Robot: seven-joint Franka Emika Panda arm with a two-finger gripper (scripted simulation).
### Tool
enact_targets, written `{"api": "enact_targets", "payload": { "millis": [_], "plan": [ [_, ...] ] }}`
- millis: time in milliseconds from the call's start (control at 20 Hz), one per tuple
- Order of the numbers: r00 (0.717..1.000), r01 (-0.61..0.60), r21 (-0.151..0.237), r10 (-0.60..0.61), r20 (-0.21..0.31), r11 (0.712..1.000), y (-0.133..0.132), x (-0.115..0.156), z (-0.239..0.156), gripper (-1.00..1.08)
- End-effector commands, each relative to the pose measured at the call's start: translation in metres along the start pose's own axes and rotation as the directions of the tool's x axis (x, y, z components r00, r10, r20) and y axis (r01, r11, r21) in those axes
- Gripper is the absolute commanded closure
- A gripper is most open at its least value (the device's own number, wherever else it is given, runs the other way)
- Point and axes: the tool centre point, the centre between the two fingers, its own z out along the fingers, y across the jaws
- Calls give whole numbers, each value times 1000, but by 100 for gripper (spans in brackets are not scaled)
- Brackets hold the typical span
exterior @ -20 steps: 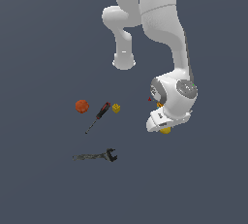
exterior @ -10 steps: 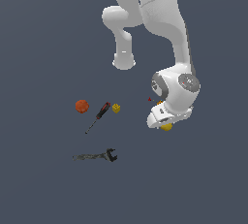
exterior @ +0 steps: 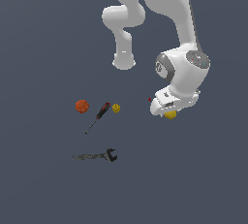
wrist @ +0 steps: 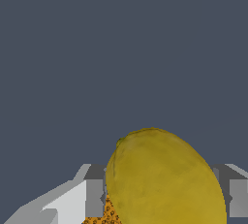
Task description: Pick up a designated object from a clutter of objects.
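**Lemon sat right between the fingers**

From my remote seat, the end effector (exterior: 169, 113) was down over the lemon (wrist: 164, 179), fingers (wrist: 92, 196) on either side of it. Couldn't tell if they were actually squeezing it. The ball (exterior: 82, 105), screwdriver (exterior: 98, 116), yellow block (exterior: 116, 107) and wrench (exterior: 97, 156) lay well apart on the exterior view's left.

Plain yellow lemon (wrist: 167, 179), orange-red ball (exterior: 82, 105), red-and-black screwdriver (exterior: 98, 116), dark wrench (exterior: 97, 156).
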Motion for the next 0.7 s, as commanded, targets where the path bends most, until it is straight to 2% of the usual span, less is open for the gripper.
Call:
{"api": "enact_targets", "payload": {
  "millis": [0, 650],
  "plan": [
    [1000, 1, -1, -1, -2, 1000, -5, -8, -23, 108],
    [1000, 1, 1, -1, -1, 1000, -33, -52, -150, 108]
  ]
}}
